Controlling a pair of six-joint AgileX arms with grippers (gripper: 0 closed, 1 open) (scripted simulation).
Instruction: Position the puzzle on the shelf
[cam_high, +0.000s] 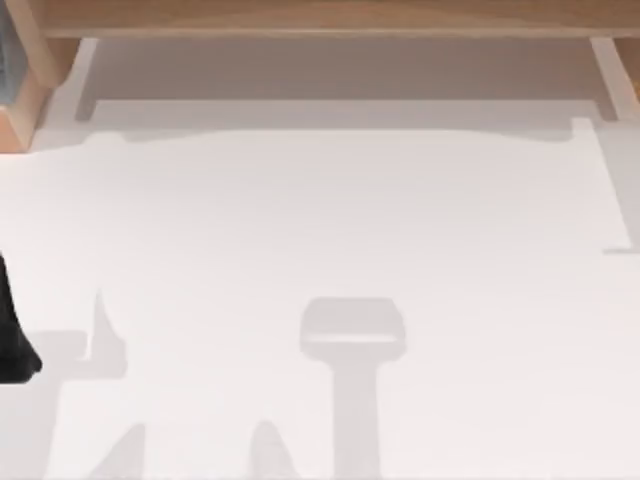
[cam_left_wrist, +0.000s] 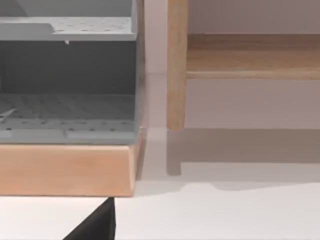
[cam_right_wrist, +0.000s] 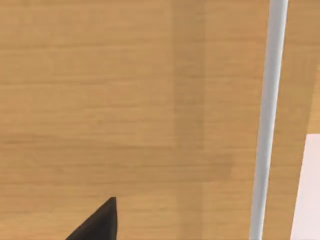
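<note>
One shelf (cam_high: 320, 18) is present, a long light-brown board running along the far edge of the table (cam_high: 330, 210); the left wrist view shows it ahead of the left gripper, and the right wrist view shows its wood grain ahead of the right gripper. Two side posts are countable in the top view: one left post (cam_high: 82, 75) and one right post (cam_high: 608, 75). One grey perforated rack (cam_left_wrist: 67, 75) sits on one wooden base (cam_left_wrist: 65, 167), ahead of the left gripper. One table is present. One dark finger tip (cam_left_wrist: 97, 225) is visible in the left wrist view, one dark finger tip (cam_right_wrist: 100, 222) in the right wrist view.
</note>
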